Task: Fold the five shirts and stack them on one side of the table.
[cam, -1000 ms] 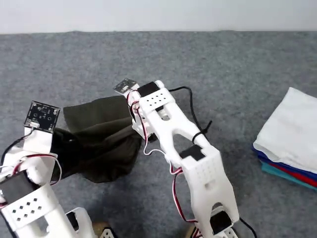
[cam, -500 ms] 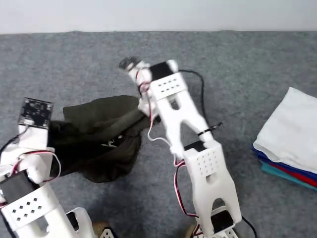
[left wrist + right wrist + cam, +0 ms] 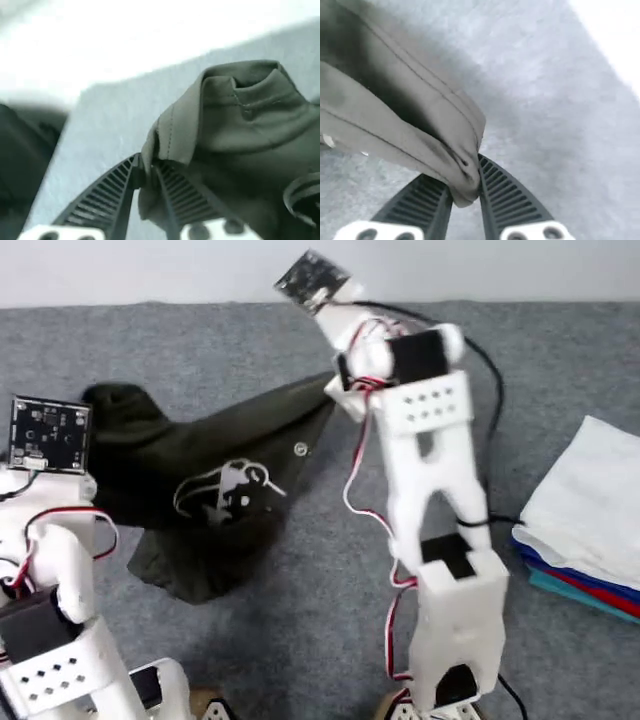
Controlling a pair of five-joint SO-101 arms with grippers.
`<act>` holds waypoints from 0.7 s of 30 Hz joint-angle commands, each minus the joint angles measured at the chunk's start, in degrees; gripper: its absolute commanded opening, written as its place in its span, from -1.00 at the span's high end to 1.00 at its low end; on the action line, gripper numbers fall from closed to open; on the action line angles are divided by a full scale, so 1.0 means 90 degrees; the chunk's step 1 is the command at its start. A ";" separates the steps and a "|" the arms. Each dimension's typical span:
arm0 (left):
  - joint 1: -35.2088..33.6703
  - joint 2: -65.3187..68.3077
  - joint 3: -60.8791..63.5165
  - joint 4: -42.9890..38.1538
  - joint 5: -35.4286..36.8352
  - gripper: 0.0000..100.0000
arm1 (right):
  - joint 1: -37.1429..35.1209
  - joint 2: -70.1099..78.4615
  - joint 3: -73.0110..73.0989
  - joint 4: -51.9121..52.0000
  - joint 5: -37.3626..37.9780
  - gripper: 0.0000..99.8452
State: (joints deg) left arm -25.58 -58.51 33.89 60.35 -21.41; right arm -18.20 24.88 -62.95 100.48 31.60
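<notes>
A dark olive shirt (image 3: 220,490) with a white print hangs stretched between both arms above the grey table, its lower part sagging toward the surface. My left gripper (image 3: 147,182) is shut on the shirt (image 3: 235,135) at a bunched edge near the collar, at the left of the high view. My right gripper (image 3: 465,192) is shut on a hemmed corner of the shirt (image 3: 395,115), held high at the back centre (image 3: 335,390). A stack of folded shirts (image 3: 585,520), white on top of blue, red and teal, lies at the right edge.
Grey carpet-like table surface (image 3: 300,640) runs under both arms, bare between the hanging shirt and the stack. A white wall (image 3: 150,270) borders the far edge. The two arm bases stand at the front edge.
Both arms have lifted the olive shirt off the table and pulled it apart. The right arm swung up and toward the back; the shirt unfurled, showing its white print.
</notes>
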 commanded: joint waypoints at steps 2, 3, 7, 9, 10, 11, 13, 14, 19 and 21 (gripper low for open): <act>0.0283 -0.0059 -0.0464 -0.1114 0.0049 0.97 | 0.0415 -0.1226 -0.0342 0.0249 0.0137 0.98; 0.0371 -0.0059 -0.0532 -0.1289 0.0049 0.97 | 0.0493 -0.1411 -0.0342 0.0249 0.0244 0.98; 0.0615 -0.0049 -0.0952 -0.1856 0.0049 0.97 | 0.0728 -0.2095 -0.0342 0.0249 0.0596 0.98; 0.0742 -0.0049 -0.1158 -0.2100 0.0029 0.97 | 0.0816 -0.2398 -0.0342 0.0249 0.0762 0.98; 0.0830 -0.0049 -0.1236 -0.2198 0.0010 0.97 | 0.0845 -0.2535 -0.0342 0.0249 0.0860 0.98; 0.0899 -0.0049 -0.1314 -0.2247 0.0010 0.97 | 0.0874 -0.2662 -0.0342 0.0249 0.0977 0.98; 0.1045 -0.0049 -0.1490 -0.2256 0.0010 0.97 | 0.0913 -0.2886 -0.0342 0.0249 0.1153 0.98; 0.1114 -0.0049 -0.1568 -0.2237 0.0000 0.97 | 0.0933 -0.2994 -0.0342 0.0249 0.1201 0.98; 0.1211 -0.0049 -0.1949 -0.2237 0.0000 0.97 | 0.1089 -0.3541 -0.0332 0.0249 0.1221 0.98; 0.1192 -0.0049 -0.2105 -0.2237 0.0000 0.97 | 0.1148 -0.3726 -0.0313 0.0249 0.1221 0.98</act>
State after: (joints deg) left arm -15.03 -58.51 18.77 41.98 -21.41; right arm -9.14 -4.48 -63.03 100.57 42.07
